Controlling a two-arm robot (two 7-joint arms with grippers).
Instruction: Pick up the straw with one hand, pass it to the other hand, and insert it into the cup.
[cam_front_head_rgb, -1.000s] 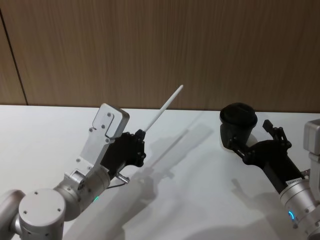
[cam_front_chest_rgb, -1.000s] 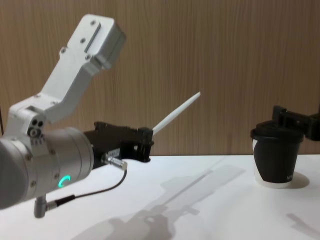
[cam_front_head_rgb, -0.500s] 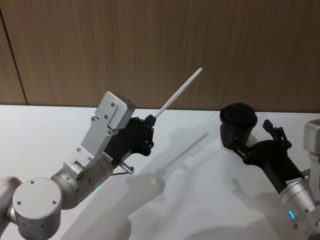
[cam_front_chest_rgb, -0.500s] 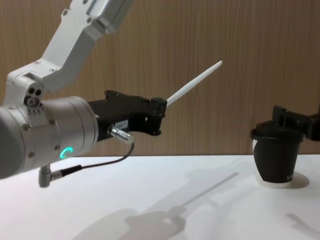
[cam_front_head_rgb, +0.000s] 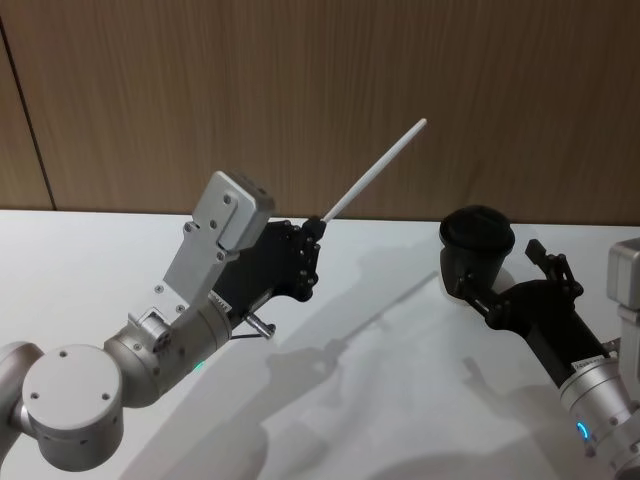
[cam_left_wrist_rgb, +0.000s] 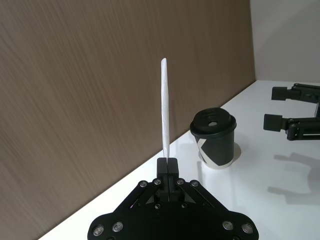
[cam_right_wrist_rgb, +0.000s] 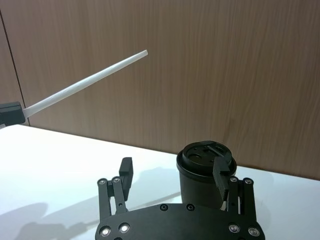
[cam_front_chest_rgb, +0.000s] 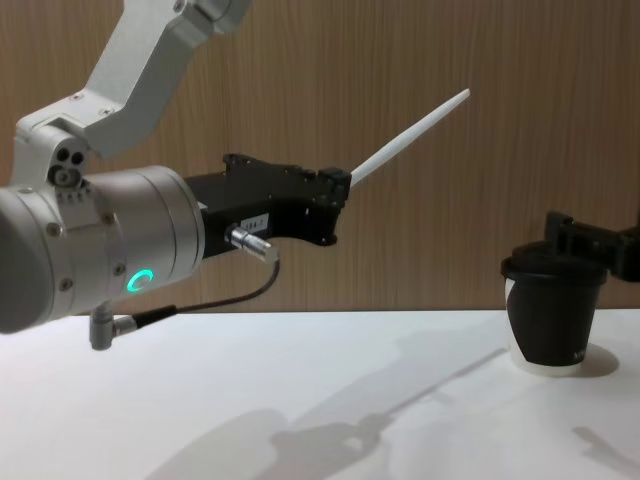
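Head view: white table (cam_front_head_rgb: 80, 262), wood-panelled wall (cam_front_head_rgb: 300, 80); left gripper (cam_front_head_rgb: 314, 233) jaws clench the straw (cam_front_head_rgb: 371, 175), right gripper (cam_front_head_rgb: 500, 268) jaws spread.

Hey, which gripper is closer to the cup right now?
Right. The right gripper is open right beside the cup, near lid height. The left gripper is well off to the cup's left, raised above the table and shut on the straw.

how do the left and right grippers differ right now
The left gripper is shut on the straw; the right gripper is open and empty. The left gripper is high above the table; the right gripper sits low near the cup. Both are black two-finger grippers.
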